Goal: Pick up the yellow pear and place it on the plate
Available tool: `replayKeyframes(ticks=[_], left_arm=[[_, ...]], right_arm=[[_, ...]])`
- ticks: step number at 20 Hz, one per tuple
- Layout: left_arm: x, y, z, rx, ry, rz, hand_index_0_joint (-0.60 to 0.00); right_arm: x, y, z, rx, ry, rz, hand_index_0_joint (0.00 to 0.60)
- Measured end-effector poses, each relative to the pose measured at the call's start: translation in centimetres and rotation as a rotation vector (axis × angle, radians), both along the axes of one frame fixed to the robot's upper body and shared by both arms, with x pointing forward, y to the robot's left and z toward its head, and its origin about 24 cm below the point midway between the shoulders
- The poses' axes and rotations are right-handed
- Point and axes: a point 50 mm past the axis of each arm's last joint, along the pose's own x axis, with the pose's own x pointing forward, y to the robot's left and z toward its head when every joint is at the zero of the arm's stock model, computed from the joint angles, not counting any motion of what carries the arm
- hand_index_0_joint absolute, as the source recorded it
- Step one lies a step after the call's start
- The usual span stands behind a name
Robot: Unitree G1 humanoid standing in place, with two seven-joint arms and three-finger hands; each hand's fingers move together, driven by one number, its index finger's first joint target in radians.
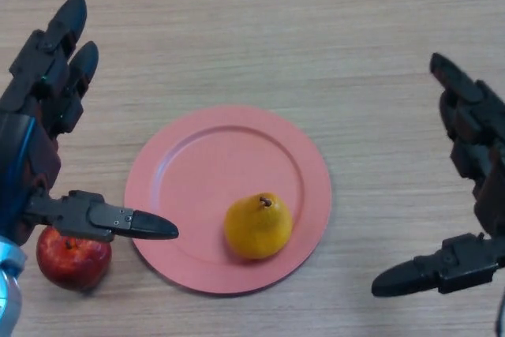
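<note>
**Op:** Fingers (pixel 67 37) on my left hand (pixel 39 116) are straight and spread, nothing between them and the thumb. Same for my right hand (pixel 473 155): released, holding nothing. Both hang over the bench (pixel 260 29), left hand toward the left edge, right hand toward the right edge.

**Obs:** Where is the pear?

**Op:** Yellow pear (pixel 258 226) sits on the pink plate (pixel 213 163), inside the rim on the side nearest the bench's near edge, stem up and tilted a little. It is well apart from both hands. Neither hand touches it.

**Obs:** So which step do you log?

**Op:** My judgement: placement is done and the release too, since the pear rests on the plate with both hands off it. What is left is retreat only.

**Obs:** Anything to mind on the retreat?

**Op:** Two things. My left thumb reaches over the plate's left rim, so I would lift before drawing back, lest I nudge the plate. Also a red apple (pixel 72 258) lies on the bench just beside the plate, near the near-left corner, partly under my left hand. It is not part of the task; I would keep clear of it. A pear on a smooth plate may roll if the plate is jogged.
</note>
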Motion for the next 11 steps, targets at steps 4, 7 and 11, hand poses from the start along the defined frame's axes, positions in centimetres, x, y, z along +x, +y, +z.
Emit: replayKeyframes(ticks=[4,7,11], left_arm=[[0.0,1.0,0.5,-0.022,-0.002,0.016,0.000],[-0.2,1.5,0.4,-0.025,-0.012,0.038,0.000],[-0.3,1.4,0.4,-0.046,-0.011,0.025,0.000]], right_arm=[[-0.5,0.0,0.4,-0.005,-0.046,0.004,0.000],[-0.9,0.8,0.6,-0.025,-0.060,0.031,0.000],[-1.4,1.2,1.5,0.011,-0.093,0.072,0.000]])
